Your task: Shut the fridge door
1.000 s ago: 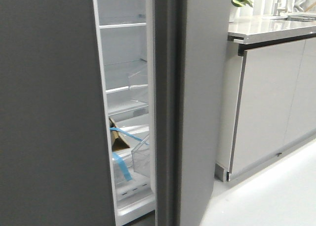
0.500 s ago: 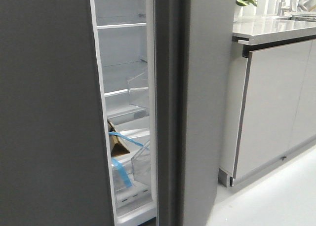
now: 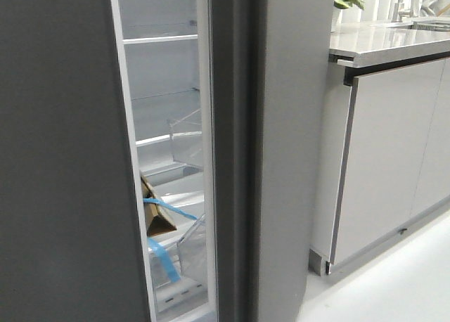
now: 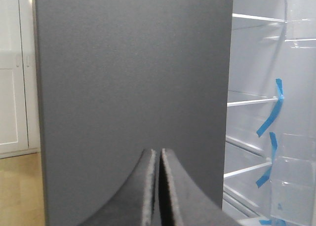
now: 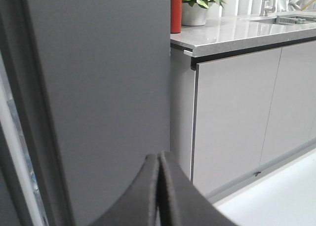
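Door (image 3: 281,153) at centre, ajar; the gap showing the shelves (image 3: 165,37) has widened, so opening progresses. Left tool (image 4: 159,186) and right tool (image 5: 159,186) pinched closed, empty.

Front cam close, facing fridge door (image 3: 281,153); both wrist cams share it.

Fridge door (image 3: 281,153) stands left of cabinet doors (image 3: 387,160).
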